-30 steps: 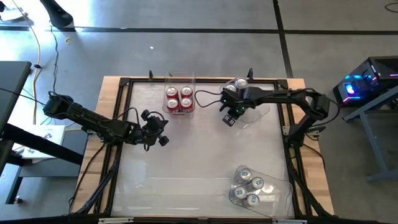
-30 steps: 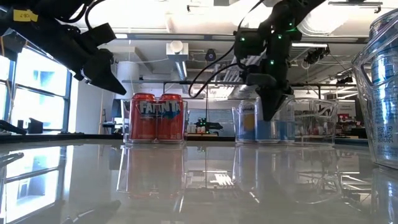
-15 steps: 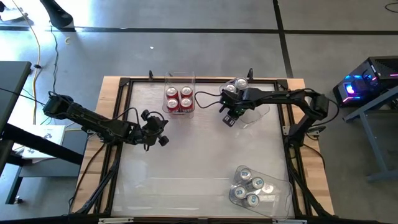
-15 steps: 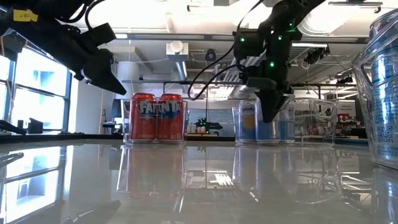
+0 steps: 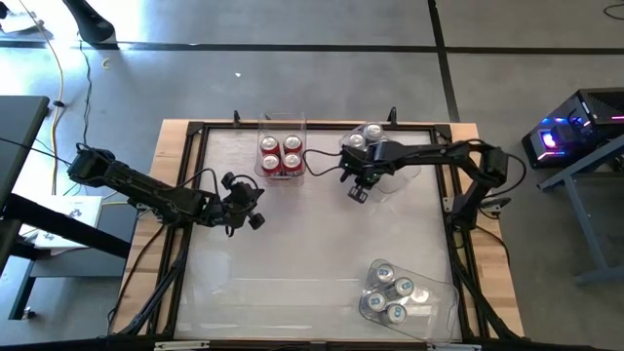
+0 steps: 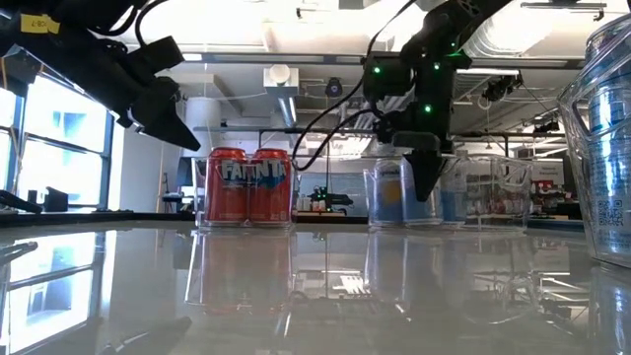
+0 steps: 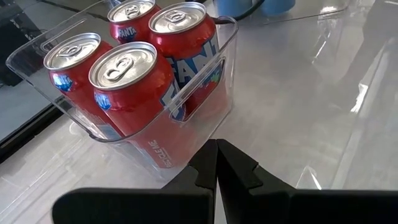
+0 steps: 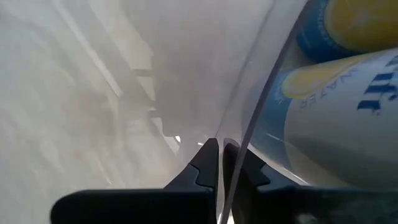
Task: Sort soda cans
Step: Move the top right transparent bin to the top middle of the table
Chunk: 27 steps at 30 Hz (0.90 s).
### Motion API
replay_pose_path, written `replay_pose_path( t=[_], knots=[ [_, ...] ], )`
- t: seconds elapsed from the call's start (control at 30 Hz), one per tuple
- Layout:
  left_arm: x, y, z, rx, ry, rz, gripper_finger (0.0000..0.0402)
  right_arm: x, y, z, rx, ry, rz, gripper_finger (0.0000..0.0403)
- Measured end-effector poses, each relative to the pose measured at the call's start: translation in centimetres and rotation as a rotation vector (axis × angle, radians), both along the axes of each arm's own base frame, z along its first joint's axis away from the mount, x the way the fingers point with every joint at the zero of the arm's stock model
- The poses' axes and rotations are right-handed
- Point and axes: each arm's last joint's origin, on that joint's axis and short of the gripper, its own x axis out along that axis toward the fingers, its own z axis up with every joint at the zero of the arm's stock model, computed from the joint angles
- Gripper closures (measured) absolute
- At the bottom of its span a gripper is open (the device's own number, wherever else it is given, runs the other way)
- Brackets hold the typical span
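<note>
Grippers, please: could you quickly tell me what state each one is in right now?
Left gripper: shut, holding nothing.
Right gripper: shut on the clear bin wall beside the blue cans.

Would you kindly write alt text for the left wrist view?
Four red soda cans with silver tops stand in a clear plastic bin on a glossy table. The left tool, shut and empty, points at the bin from just in front.

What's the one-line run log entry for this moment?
right gripper: shut on wall of clear bin holding blue cans | left gripper: shut, idle near red cans
</note>
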Motion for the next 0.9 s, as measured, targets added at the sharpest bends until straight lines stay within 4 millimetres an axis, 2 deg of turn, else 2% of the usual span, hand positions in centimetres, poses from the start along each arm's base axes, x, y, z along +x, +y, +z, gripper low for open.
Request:
replay_pose_path(
  t=[0.3,0.77,0.9],
  knots=[
    [0.0,0.0,0.0,-0.001,-0.001,0.000,0.0401,0.8,2.3,0.2,0.018,-0.001,0.235,0.0401],
    [0.0,0.0,0.0,-0.006,0.000,-0.004,0.0401,0.5,7.4,0.3,0.038,0.121,0.751,0.0402],
    [0.0,0.0,0.0,-0.015,0.002,-0.012,0.0401,0.5,8.0,0.3,0.055,0.115,0.823,0.0402]
  ],
)
